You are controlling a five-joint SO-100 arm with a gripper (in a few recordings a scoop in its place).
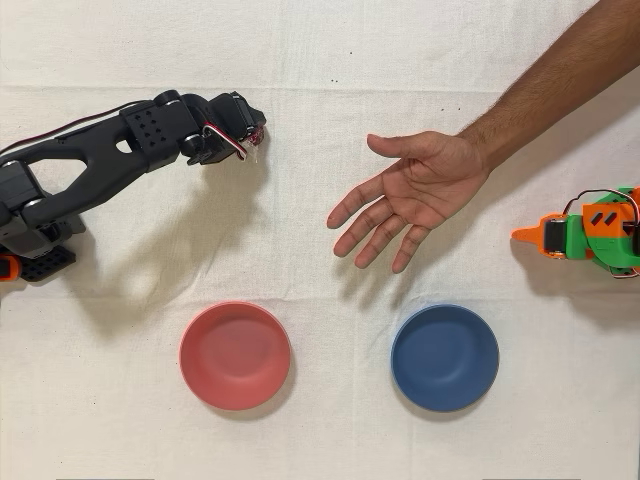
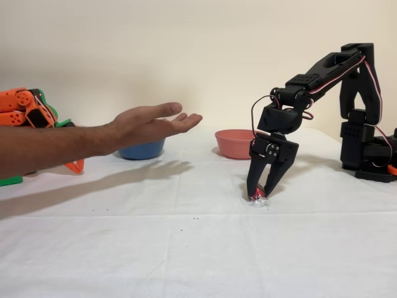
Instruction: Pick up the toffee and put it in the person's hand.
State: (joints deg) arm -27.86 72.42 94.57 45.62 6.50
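The toffee [image 2: 259,199], dark red in a clear crinkly wrapper, lies on the white cloth in the fixed view. From above, a bit of the toffee [image 1: 259,142] peeks out under the fingertips. My black gripper [image 2: 259,194] points straight down with its fingers closed on the sweet from both sides; in the overhead view the gripper [image 1: 257,133] is at the upper left. The person's hand [image 1: 420,190] is held open, palm up, to the right of the gripper, above the cloth. In the fixed view the hand [image 2: 155,121] hovers at the left, well apart from the gripper.
A red bowl [image 1: 192,355] and a blue bowl [image 1: 402,358] sit near the lower edge in the overhead view. In the fixed view the red bowl [image 2: 234,144] stands just behind my gripper. The idle orange arm [image 1: 590,232] rests at the right.
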